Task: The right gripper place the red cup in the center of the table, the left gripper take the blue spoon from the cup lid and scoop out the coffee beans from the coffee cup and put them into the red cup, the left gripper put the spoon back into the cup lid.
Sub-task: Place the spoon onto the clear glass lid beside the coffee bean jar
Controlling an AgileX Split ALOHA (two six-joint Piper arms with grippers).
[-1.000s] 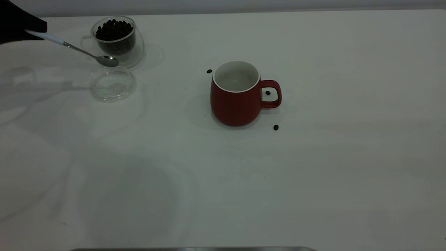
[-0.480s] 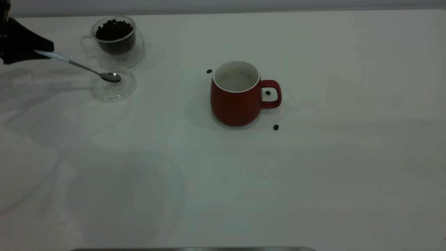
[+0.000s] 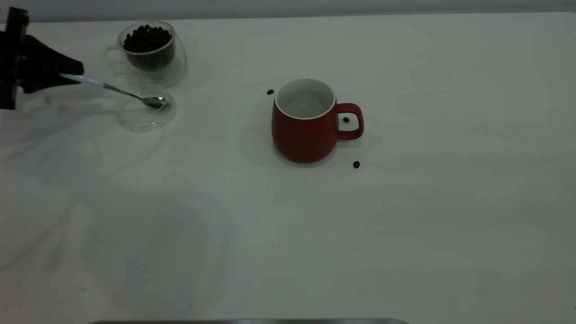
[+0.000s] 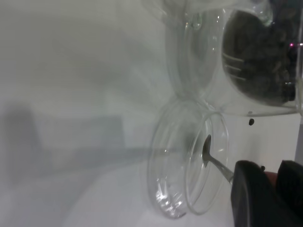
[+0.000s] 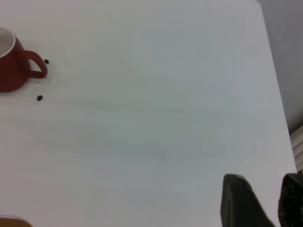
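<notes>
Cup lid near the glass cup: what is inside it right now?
The bowl of the blue spoon sits in the cup lid, its handle held by the left gripper. No beans show in the lid; whether the bowl touches the glass cannot be told.

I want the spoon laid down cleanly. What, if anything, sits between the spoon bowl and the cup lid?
Nothing visible. The left claw holds the blue spoon by its handle, with the bowl already over the cup lid, which holds nothing else. The coffee cup stands just behind.
</notes>
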